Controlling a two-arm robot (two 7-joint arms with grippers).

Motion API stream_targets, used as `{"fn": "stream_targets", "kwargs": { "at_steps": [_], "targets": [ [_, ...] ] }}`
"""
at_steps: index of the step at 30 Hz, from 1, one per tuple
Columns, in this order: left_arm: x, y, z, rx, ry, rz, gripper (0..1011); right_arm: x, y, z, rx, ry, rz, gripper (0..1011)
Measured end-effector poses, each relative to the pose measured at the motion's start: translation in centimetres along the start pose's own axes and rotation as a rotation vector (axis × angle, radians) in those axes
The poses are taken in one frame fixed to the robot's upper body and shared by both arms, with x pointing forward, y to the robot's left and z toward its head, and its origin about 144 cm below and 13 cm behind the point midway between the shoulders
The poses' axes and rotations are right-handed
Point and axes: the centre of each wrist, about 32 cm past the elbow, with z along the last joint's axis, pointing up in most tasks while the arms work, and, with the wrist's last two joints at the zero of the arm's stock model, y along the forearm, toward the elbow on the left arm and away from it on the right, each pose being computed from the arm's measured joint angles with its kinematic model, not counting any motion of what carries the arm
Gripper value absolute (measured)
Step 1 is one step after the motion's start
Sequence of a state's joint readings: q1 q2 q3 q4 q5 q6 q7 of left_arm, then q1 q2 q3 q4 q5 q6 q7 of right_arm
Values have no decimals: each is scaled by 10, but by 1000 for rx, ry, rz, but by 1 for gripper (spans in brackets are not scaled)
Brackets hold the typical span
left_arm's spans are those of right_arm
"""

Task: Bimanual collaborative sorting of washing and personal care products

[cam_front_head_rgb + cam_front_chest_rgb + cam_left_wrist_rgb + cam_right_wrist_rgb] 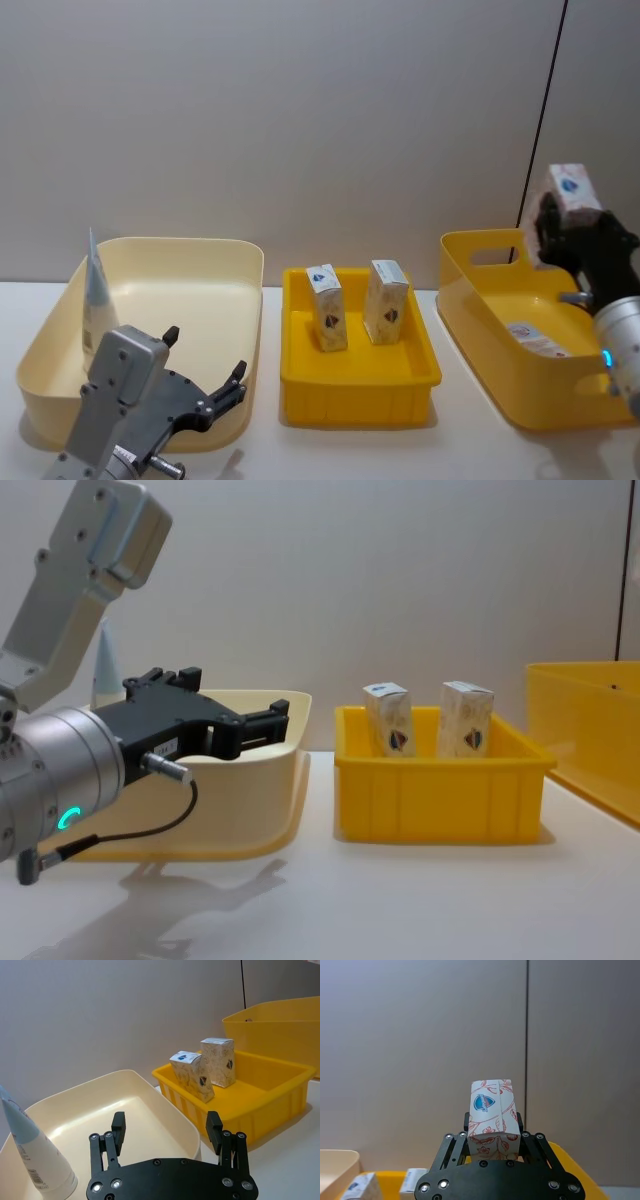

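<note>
- Head view: right gripper (563, 222) pinches a white carton (573, 192) above the yellow handled bin (480, 290).
- Left gripper (208, 383), fingers spread, hovers over the cream bin (232, 262).

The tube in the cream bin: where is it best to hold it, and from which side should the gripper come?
Probably grip the tube on its wide round lower body, not the thin flat tip. It stands upright near the cream bin's left wall, so the open left gripper should approach from the free inner side.
</note>
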State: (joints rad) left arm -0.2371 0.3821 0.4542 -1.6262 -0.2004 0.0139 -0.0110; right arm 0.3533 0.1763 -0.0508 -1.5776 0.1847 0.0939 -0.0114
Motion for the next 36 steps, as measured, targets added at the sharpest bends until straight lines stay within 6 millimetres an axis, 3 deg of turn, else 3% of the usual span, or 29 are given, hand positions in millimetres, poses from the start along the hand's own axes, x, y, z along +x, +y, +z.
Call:
{"fn": "stream_targets", "kwargs": {
  "at_steps": [17, 36],
  "targets": [
    [0, 0, 0, 0, 0, 0, 1003, 18, -23, 6, -176, -56, -66, 410],
    [0, 0, 0, 0, 0, 0, 1003, 7, -18, -14, -365, -75, -36, 412]
  ]
}}
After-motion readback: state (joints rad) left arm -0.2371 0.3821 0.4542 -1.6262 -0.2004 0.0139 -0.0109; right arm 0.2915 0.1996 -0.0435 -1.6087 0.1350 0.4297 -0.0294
